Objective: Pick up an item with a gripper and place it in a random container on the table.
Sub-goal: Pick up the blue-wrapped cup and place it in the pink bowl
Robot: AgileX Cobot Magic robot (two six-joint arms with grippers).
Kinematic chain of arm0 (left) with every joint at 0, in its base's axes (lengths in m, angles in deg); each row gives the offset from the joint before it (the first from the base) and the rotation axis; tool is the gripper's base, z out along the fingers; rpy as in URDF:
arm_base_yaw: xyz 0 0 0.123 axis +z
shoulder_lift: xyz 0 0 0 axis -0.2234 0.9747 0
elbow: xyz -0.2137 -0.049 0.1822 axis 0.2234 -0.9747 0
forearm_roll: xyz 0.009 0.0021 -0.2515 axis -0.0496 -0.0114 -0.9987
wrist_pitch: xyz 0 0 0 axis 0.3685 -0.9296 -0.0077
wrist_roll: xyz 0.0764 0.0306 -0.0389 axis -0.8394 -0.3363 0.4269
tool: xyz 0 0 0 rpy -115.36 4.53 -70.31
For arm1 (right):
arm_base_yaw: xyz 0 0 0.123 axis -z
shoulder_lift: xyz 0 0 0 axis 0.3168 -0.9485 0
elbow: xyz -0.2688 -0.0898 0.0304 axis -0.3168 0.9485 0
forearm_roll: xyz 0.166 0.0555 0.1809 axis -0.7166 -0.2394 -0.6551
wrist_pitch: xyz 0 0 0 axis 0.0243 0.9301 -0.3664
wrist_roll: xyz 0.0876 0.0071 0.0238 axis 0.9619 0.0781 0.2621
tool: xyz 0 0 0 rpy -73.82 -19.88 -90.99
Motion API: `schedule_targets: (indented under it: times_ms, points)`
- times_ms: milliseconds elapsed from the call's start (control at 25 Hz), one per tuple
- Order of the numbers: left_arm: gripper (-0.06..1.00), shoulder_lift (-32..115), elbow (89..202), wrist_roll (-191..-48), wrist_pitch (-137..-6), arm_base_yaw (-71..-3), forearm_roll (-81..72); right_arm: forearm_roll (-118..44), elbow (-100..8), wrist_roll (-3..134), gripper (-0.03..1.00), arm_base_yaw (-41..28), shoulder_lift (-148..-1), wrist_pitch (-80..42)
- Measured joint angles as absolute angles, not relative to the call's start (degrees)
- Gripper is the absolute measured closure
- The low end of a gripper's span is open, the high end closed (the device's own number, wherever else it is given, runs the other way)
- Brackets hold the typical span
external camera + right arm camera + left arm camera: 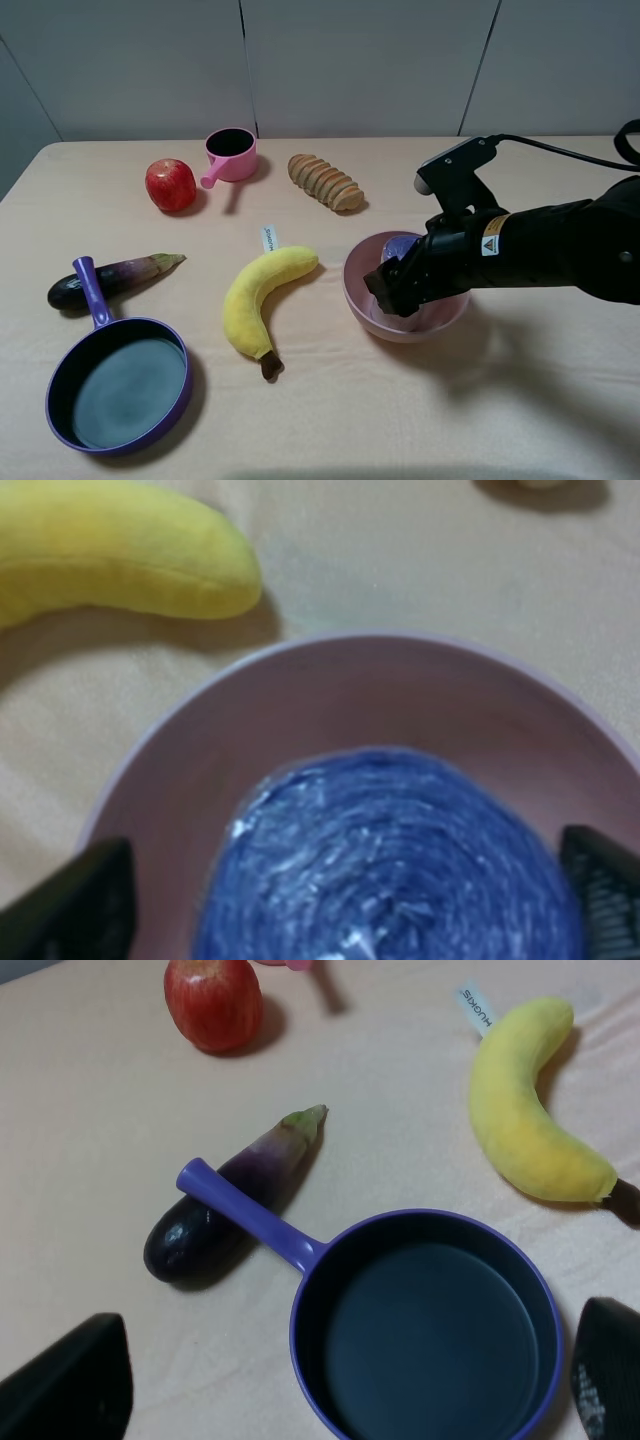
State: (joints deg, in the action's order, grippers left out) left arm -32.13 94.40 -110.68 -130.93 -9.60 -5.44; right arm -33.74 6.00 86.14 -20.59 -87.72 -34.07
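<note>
The canister (390, 860) shows its round top, a glossy blue-purple disc with crinkled streaks of glare; its sides are mostly hidden. It stands inside the wide pale pink bowl (356, 290), near the far wall, and is the only thing visible in it. The small pink handled pot (231, 153) shows a dark interior, and the purple frying pan (50, 388) holds nothing, its handle lying across the eggplant (120, 276).

The right gripper (398, 286) reaches in from the right on a bulky black arm and dips into the bowl. Its jaws are spread wide with the canister between them, and there is a gap on at least one side. The left gripper (337, 1375) faces the frying pan, jaws wide and holding nothing.
</note>
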Motion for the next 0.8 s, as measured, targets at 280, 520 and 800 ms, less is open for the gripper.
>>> schedule_targets:
  times_ms: [280,520,800]
  points:
    - [0.06,-32.13,94.4,-110.68,-130.93,-9.6,-5.44,-33.91,6.0,86.14,0.27,-20.59,-87.72,-34.07]
    - [0.06,-32.13,94.4,-110.68,-130.93,-9.6,-5.44,-33.91,6.0,86.14,0.27,-20.59,-87.72,-34.13]
    - [0.06,-32.13,94.4,-110.68,-130.93,-9.6,-5.44,-33.91,6.0,86.14,0.27,-20.59,-85.79,-33.69]
